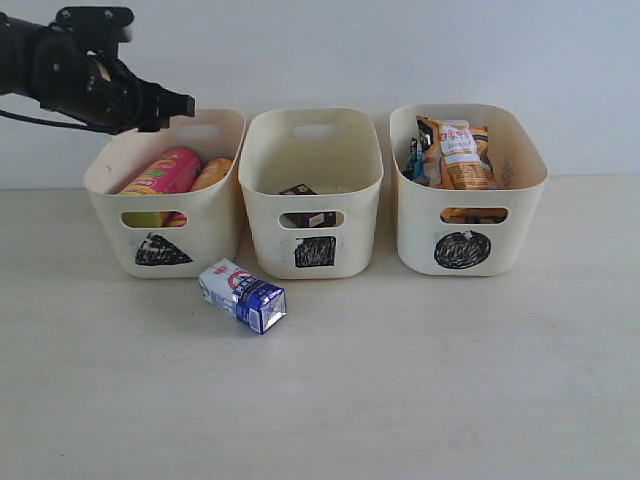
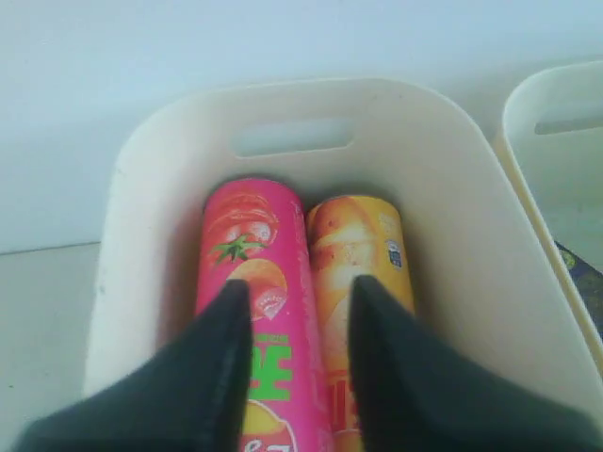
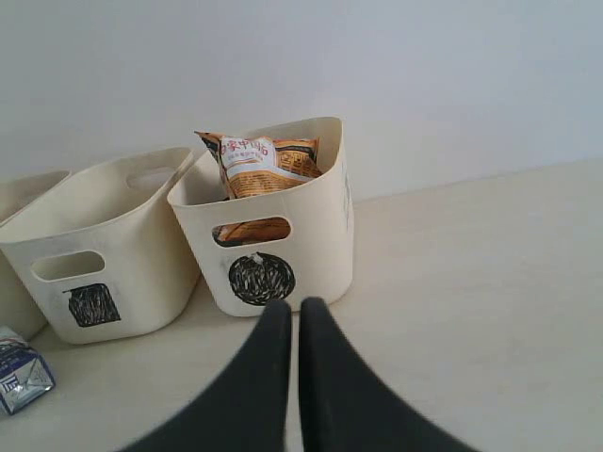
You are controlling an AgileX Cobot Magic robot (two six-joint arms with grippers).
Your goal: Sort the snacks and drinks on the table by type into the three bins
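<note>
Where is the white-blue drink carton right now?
Exterior view: the white-blue drink carton lies on its side on the table, left of centre, just in front of the triangle bin and square bin.

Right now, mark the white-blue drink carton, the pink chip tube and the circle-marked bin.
white-blue drink carton [image 1: 242,295]: exterior view, top face.
pink chip tube [image 2: 254,235]: left wrist view, printed side.
circle-marked bin [image 3: 320,235]: right wrist view, front wall.

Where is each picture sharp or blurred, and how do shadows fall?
Exterior view: even, soft light, a faint shadow under the carton; left wrist view: the left gripper is a dark blur, tubes soft; right wrist view: the right gripper blurs at its edges, the bins are sharper.
</note>
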